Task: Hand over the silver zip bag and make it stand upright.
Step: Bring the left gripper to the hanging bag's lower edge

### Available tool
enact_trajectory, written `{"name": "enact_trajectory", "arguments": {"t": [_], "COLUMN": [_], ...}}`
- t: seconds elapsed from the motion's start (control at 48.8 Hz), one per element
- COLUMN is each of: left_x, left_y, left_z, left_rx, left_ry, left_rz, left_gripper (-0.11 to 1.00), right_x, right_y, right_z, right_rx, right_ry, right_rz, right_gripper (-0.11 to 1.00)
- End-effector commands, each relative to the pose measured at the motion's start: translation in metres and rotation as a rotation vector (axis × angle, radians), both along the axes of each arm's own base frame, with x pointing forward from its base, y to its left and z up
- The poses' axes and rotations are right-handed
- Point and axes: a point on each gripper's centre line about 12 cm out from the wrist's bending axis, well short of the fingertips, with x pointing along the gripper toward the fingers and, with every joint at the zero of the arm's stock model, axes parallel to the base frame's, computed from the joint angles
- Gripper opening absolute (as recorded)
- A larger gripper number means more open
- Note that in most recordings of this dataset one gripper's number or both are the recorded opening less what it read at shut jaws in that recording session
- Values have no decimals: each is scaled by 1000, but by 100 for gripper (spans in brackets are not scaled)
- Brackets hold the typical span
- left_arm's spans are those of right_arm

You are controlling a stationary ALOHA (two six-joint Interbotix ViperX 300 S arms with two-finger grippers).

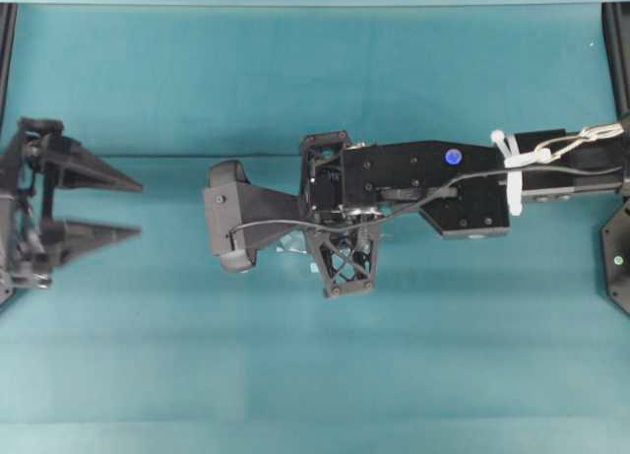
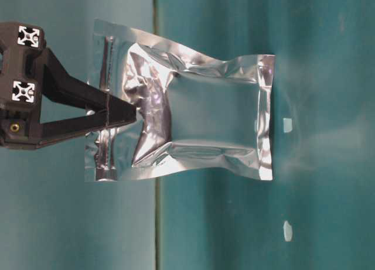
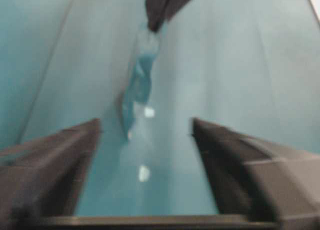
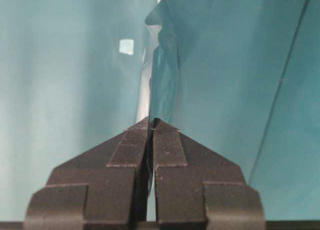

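One silver zip bag [image 2: 193, 118] hangs pinched at its zip-strip end by the right gripper [image 4: 150, 127], whose jaws are pressed together on the foil; no writing shows on it. Left of the bag, well apart, the left gripper [image 1: 128, 210] stands spread. Two white scraps [image 2: 287, 125] lie on the teal table [image 1: 295, 375] near the bag.

My tabletop [image 1: 295, 375] is covered in plain teal. Two tiny white scraps [image 2: 287, 125] lie on it, well apart, visible in the table-level and wrist views.

Crinkled silver zip bag [image 2: 193, 126] hangs, zip edge pinched, seemingly above the table.
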Motion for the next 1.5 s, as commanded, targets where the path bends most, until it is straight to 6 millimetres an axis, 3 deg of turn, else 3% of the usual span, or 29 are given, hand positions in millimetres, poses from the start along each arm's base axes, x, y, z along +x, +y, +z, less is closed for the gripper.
{"name": "enact_trajectory", "arguments": {"t": [0.0, 0.103, 0.41, 0.738, 1.026, 1.477], "left_x": [6, 13, 47, 102, 144, 175], "left_y": [0, 0, 5, 13, 15, 15], "left_z": [-7, -20, -66, -105, -124, -135], "left_rx": [-3, -6, -11, -10, -11, -15], "left_ry": [-15, -35, 29, 38, 50, 29], "left_rz": [-1, -3, 12, 25, 25, 21], "left_gripper": [94, 87, 92, 92, 92, 92], "right_x": [2, 2, 4, 1, 0, 1], "right_y": [1, 0, -1, -3, -5, -8], "right_z": [9, 8, 7, 3, 0, 0], "right_rx": [-4, -4, -3, -4, -3, -4], "right_ry": [-27, -27, -48, -36, -38, -51], "right_rz": [14, 13, 11, 8, 3, 0], "right_gripper": [1, 1, 1, 1, 1, 1]}}
